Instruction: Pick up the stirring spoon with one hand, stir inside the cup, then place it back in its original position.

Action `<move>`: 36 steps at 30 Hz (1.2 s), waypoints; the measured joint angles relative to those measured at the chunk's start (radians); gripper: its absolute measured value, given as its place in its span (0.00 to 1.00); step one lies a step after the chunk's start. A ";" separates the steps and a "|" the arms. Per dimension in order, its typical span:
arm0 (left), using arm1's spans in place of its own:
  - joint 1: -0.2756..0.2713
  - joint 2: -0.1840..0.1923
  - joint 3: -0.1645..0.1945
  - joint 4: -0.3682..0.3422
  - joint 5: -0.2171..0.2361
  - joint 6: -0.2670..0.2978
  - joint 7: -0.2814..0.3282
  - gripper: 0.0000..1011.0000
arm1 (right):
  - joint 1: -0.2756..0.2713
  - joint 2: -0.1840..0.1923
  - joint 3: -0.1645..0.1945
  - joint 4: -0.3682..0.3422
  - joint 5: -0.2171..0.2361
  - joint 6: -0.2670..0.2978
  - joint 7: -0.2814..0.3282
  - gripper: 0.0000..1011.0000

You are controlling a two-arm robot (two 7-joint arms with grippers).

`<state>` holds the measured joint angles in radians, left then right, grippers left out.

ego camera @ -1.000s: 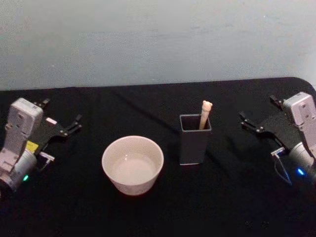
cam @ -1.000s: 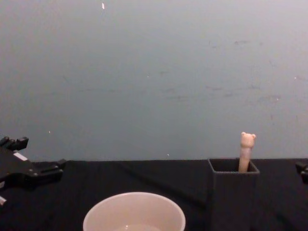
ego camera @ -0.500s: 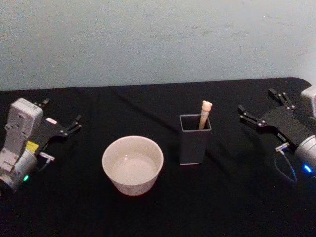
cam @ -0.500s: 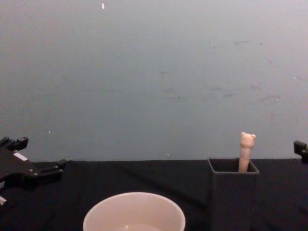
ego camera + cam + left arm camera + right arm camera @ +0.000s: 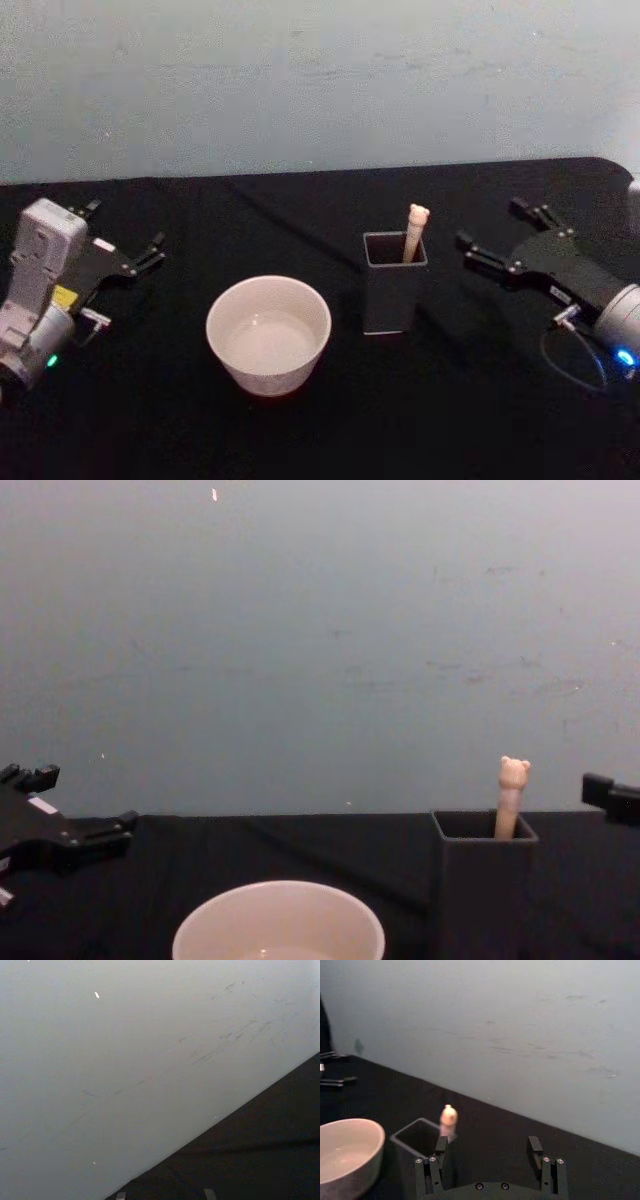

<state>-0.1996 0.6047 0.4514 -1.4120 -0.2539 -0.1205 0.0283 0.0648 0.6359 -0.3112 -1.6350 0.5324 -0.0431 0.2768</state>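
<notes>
The reach for the spoon (image 5: 416, 230) seems in hand: the right gripper (image 5: 490, 226) hovers near the holder (image 5: 394, 292), jaws spread and empty. The spoon stands in that holder, beside the cup (image 5: 268, 335). Next the gripper must pinch the handle and lift straight up. The left gripper (image 5: 125, 226) idles far left, jaws apart.

One cup (image 5: 255, 372), one dark holder (image 5: 390, 300), one stirring spoon (image 5: 415, 228), one worktop (image 5: 470, 400). One left claw (image 5: 128, 225) and one right claw (image 5: 490, 223), either side of the cup, make two.
</notes>
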 joint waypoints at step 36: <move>0.000 0.000 0.000 0.000 0.000 0.000 0.000 0.99 | 0.181 -0.145 -0.059 0.171 -0.004 0.127 0.170 0.99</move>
<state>-0.1995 0.6047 0.4514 -1.4120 -0.2539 -0.1205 0.0283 0.2460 0.4912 -0.3697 -1.4637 0.5285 0.0835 0.4472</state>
